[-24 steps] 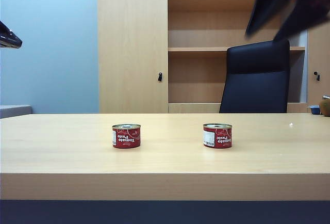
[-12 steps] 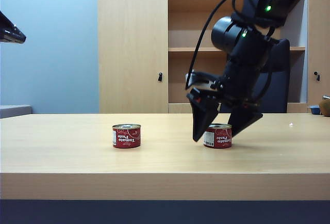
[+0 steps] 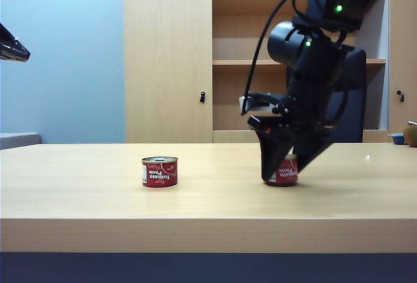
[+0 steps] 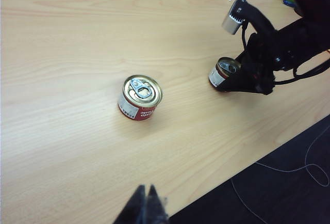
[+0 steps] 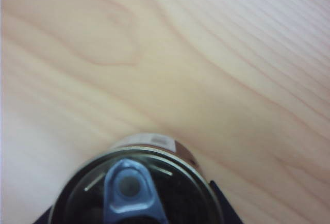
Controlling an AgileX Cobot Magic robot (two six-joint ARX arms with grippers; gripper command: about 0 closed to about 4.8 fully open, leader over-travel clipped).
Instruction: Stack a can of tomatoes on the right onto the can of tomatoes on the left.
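Pale wooden tabletop [image 3: 78, 192], two short red tomato-paste tins.
My right pincer [image 3: 285, 169] straddles the right tin [image 3: 285, 172], grip unclear; rigid, slick metal—clamp mid-wall. Left pincer [image 4: 146, 208] hovers, shut, above left tin [image 3: 159, 171].

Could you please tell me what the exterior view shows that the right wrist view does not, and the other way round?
Only the exterior view shows the left can standing alone, the right gripper and its arm, the tip of the left gripper at the far left edge, the cabinet and the chair. Only the right wrist view shows the right can from above, close up, with its pull tab. Both show that can standing on the table, with the right gripper's fingers around it.
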